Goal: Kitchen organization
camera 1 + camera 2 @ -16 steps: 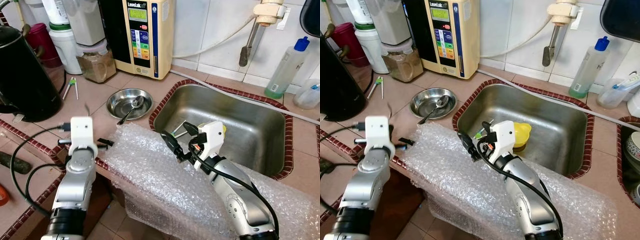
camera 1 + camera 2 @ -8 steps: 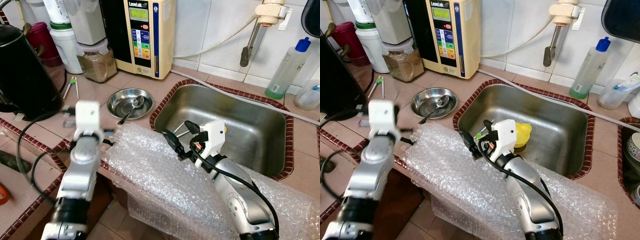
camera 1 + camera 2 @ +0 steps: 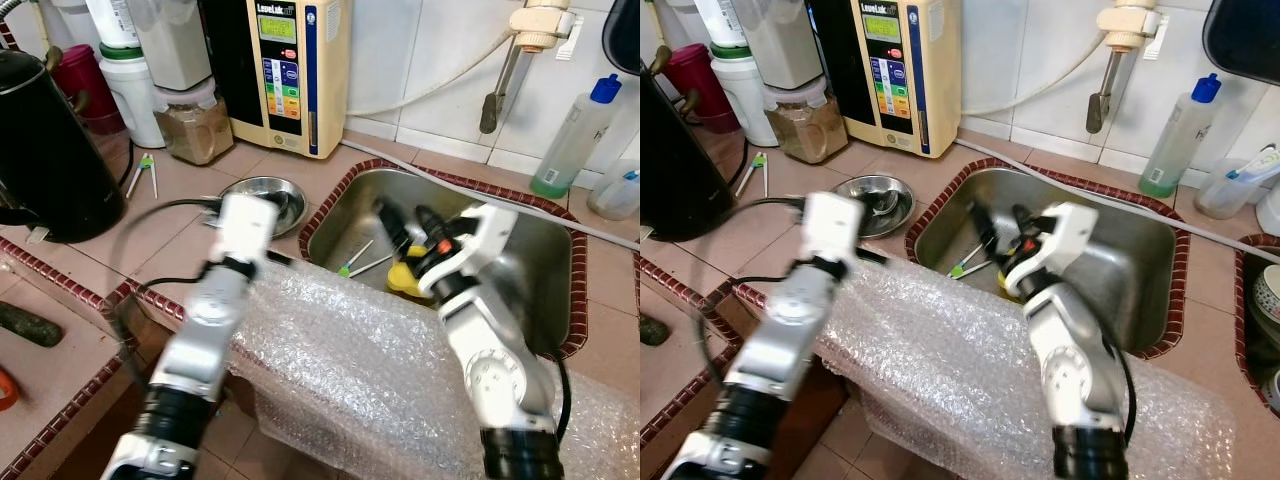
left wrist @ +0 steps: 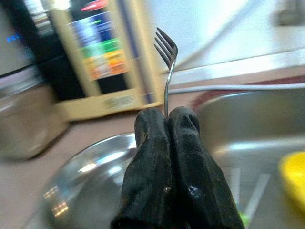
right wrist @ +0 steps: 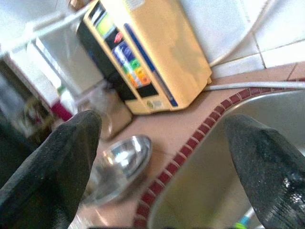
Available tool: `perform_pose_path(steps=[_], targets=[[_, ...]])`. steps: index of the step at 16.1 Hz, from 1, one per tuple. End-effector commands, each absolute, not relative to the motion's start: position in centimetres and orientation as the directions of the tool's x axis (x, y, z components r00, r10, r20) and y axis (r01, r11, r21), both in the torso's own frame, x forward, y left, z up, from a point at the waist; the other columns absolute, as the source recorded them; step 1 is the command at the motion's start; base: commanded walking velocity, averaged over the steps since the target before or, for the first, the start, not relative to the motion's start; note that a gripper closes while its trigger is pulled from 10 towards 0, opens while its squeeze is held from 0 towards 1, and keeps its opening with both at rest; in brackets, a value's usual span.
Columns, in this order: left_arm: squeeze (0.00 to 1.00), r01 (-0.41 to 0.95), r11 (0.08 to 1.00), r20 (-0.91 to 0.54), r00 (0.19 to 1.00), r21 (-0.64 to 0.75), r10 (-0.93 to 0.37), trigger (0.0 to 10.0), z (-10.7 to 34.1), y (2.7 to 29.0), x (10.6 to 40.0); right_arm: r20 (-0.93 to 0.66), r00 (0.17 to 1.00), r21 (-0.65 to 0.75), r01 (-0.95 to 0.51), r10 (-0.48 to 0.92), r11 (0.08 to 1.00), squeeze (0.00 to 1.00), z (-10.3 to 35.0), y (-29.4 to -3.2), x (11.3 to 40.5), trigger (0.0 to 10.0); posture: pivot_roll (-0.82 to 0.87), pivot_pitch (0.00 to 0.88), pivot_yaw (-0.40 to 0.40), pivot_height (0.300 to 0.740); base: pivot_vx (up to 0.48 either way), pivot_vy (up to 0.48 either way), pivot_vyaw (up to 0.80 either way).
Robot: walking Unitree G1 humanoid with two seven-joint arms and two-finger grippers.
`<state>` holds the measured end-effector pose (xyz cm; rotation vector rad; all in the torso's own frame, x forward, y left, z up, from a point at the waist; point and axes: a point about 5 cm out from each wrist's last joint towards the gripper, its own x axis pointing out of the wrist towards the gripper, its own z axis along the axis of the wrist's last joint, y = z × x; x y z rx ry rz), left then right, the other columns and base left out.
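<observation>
My left gripper (image 4: 164, 119) is shut on the handle of a metal fork (image 4: 166, 57), tines pointing up. In the eye views this gripper (image 3: 868, 256) hovers by the near rim of a steel bowl (image 3: 872, 186) that holds a spoon (image 3: 884, 203); my arm hides part of the bowl. Over the left part of the steel sink (image 3: 520, 245) my right gripper (image 3: 407, 222) is open, with nothing between its fingers. A yellow item (image 3: 405, 280) and two thin utensils, one green-tipped, lie in the sink below it.
Bubble wrap (image 3: 350, 350) drapes over the counter's front edge under both arms. A black kettle (image 3: 45, 150) stands at left; a water machine (image 3: 285, 70) and a jar of brown powder (image 3: 195, 125) stand behind the bowl. A green-liquid bottle (image 3: 570, 140) is at far right.
My left arm has swung right and forward with the fork, from the counter edge to the bowl. The right gripper has risen off the bubble wrap and moved out over the sink.
</observation>
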<state>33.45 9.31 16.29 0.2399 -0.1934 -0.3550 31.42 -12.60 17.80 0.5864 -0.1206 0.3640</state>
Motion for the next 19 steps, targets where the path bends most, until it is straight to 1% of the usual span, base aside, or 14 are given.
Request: perform_pose_path(steps=[1, 2, 4, 5, 7, 9, 11, 16, 19], targets=[[0.00, 0.369, 0.878, 0.161, 0.888, 0.305, -0.430, 0.0, 16.8, 8.3, 33.4, 0.211, 0.930, 0.568, -0.366, 0.300, 0.737, 0.00, 18.0, -12.4, 31.6, 10.0, 0.02, 0.012, 0.061, 0.740, 0.000, 0.000, 0.00], [0.00, 0.417, 0.844, 0.165, 0.857, 0.337, -0.488, 0.0, 16.8, 7.1, 33.1, 0.214, 0.931, 0.639, -0.363, 0.296, 0.678, 0.00, 18.3, -12.1, 31.8, 10.0, 0.01, 0.012, 0.063, 0.740, 0.000, 0.000, 0.00], [0.00, 0.448, 0.828, 0.166, 0.838, 0.338, -0.521, 0.0, 16.7, 6.2, 32.9, 0.192, 0.939, 0.687, -0.336, 0.285, 0.645, 0.00, 18.3, -12.1, 32.2, 10.0, 0.01, 0.013, 0.066, 0.740, 0.000, 0.000, 0.00], [0.00, 0.461, 0.821, 0.170, 0.828, 0.337, -0.535, 0.0, 16.7, 5.7, 32.8, 0.171, 0.948, 0.702, -0.308, 0.269, 0.642, 0.00, 18.2, -12.1, 32.7, 10.0, 0.01, 0.014, 0.068, 0.740, 0.000, 0.000, 0.00], [0.00, 0.491, 0.794, 0.176, 0.800, 0.357, -0.573, 0.0, 16.7, 5.0, 32.4, 0.131, 0.962, 0.699, -0.262, 0.241, 0.665, 0.00, 17.9, -12.2, 33.6, 10.0, 0.00, 0.018, 0.075, 0.740, 0.000, 0.000, 0.00], [0.00, 0.504, 0.782, 0.173, 0.789, 0.366, -0.589, 0.0, 16.5, 4.8, 32.1, 0.104, 0.963, 0.701, -0.248, 0.248, 0.669, 0.00, 17.9, -11.7, 34.4, 10.0, 0.00, 0.019, 0.076, 0.740, 0.000, 0.000, 0.00], [0.00, 0.517, 0.769, 0.176, 0.775, 0.377, -0.607, 0.0, 16.4, 4.5, 31.8, 0.054, 0.962, 0.682, -0.231, 0.267, 0.694, 0.00, 18.1, -11.1, 35.4, 10.0, 0.01, 0.024, 0.073, 0.740, 0.000, 0.000, 0.00], [0.00, 0.526, 0.763, 0.177, 0.767, 0.377, -0.616, 0.0, 16.2, 4.2, 31.6, 0.090, 0.960, 0.670, -0.255, 0.264, 0.698, 0.00, 19.7, -11.1, 36.7, 10.0, 0.01, 0.027, 0.069, 0.740, 0.000, 0.000, 0.00], [0.00, 0.521, 0.767, 0.180, 0.771, 0.375, -0.611, 0.0, 16.2, 4.2, 31.7, 0.058, 0.963, 0.665, -0.233, 0.262, 0.709, 0.00, 19.1, -11.3, 36.8, 10.0, 0.01, 0.028, 0.068, 0.740, 0.000, 0.000, 0.00]])
